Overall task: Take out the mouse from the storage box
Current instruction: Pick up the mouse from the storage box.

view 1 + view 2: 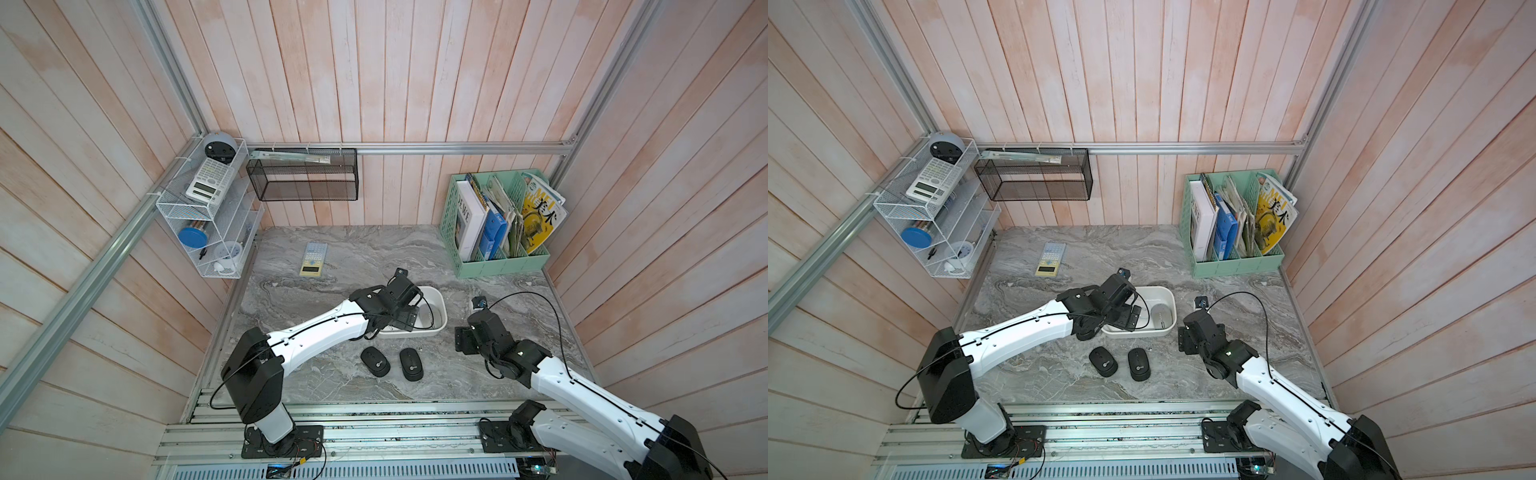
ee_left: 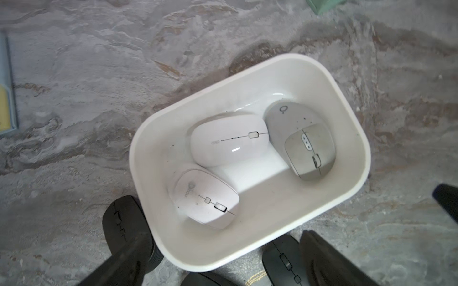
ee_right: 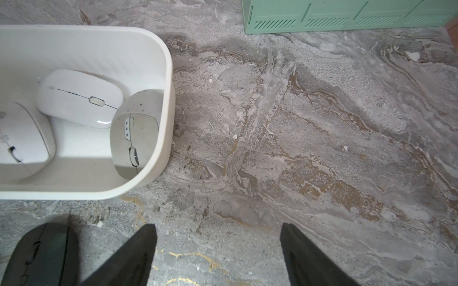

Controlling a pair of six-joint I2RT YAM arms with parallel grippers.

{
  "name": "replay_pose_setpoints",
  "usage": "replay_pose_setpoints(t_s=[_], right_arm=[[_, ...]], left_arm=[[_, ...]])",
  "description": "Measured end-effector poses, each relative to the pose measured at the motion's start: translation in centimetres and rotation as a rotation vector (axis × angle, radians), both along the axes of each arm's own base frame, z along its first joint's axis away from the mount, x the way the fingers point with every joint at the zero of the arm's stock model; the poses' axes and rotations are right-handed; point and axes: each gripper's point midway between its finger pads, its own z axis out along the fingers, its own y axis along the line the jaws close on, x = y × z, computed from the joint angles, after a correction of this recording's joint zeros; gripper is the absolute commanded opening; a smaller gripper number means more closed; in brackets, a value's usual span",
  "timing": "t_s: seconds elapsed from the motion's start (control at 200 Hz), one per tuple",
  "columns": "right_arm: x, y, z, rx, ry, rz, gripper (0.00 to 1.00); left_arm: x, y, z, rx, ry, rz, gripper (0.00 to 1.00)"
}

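Grey marble tabletop (image 1: 353, 257), pink plank walls (image 1: 374, 83); left tool (image 2: 226, 236) spread over storage box (image 2: 247, 91), right tool (image 3: 218, 226) spread, empty.

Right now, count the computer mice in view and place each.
6. Inside the shallow white plastic storage box: a glossy white mouse, a matte white mouse and a grey-beige mouse. On the grey marble tabletop beside it: three black mice. The arms may hide others.

A mock office desk (image 1: 374, 257) in a robot cell: file holder (image 1: 498, 267), calculator (image 1: 313, 259), wire rack (image 1: 168, 204), aluminium framing (image 1: 436, 148).
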Motion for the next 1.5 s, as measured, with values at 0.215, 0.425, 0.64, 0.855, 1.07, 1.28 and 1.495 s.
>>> replay_pose_setpoints(t_s=[0.215, 0.425, 0.64, 0.855, 1.07, 1.28, 1.495], right_arm=[[0.2, 0.2, 0.6, 0.029, -0.032, 0.001, 0.85], [0.2, 0.2, 0.5, 0.031, -0.029, 0.004, 0.85], [0.2, 0.3, 0.5, 0.032, -0.029, 0.005, 0.86], [0.2, 0.4, 0.4, 0.033, -0.026, 0.007, 0.86], [0.2, 0.4, 0.2, 0.031, -0.02, 0.009, 0.86], [0.2, 0.4, 0.2, 0.031, -0.02, 0.008, 0.86], [0.3, 0.5, 0.2, 0.032, -0.021, 0.009, 0.86]], left_arm=[[1.0, -2.0, -2.8, 0.138, 0.053, -0.235, 1.0], [2.7, -3.3, -4.3, 0.187, 0.1, -0.366, 1.0], [4.4, -3.3, -5.6, 0.197, 0.15, -0.416, 0.99], [5.4, -3.0, -7.4, 0.225, 0.178, -0.436, 0.98], [6.5, -3.0, -7.8, 0.262, 0.13, -0.429, 1.0], [7.8, -3.5, -7.9, 0.266, 0.077, -0.427, 1.0], [8.0, -4.1, -10.8, 0.287, 0.129, -0.448, 0.95]])
